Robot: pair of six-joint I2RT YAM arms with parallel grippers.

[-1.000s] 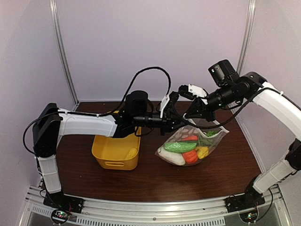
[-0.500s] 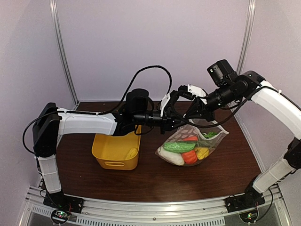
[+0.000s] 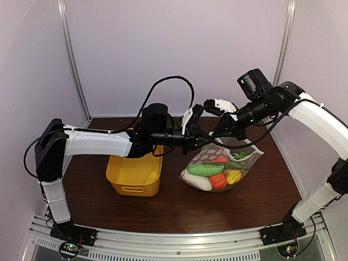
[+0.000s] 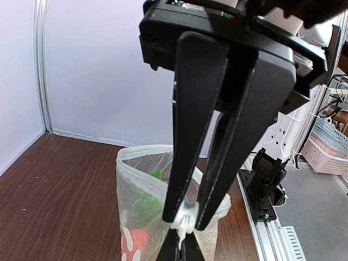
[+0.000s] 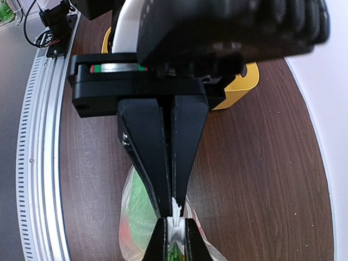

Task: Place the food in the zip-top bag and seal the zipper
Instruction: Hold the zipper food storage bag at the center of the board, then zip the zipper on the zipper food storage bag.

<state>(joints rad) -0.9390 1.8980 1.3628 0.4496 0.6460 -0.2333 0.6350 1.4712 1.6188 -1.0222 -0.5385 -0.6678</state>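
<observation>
Left pincer: closed on zipper.
Right pincer: closed on same zipper, tip-to-tip.
Arms: both outstretched above zip-top bag.

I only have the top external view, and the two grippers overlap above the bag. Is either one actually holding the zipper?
Observer: Yes. In the left wrist view, the left gripper is shut on the zipper, which shows as a thin whitish strip between its fingertips.
Operator: And the right one?
Observer: The right wrist view shows the right gripper pinching that same strip. Its tips meet the left gripper's tips head-on.
Operator: Is the mouth sealed?
Observer: It seems not to be fully sealed. In the left wrist view, the top edge of the zip-top bag curves open beside the fingers, and a green piece shows inside.
</observation>
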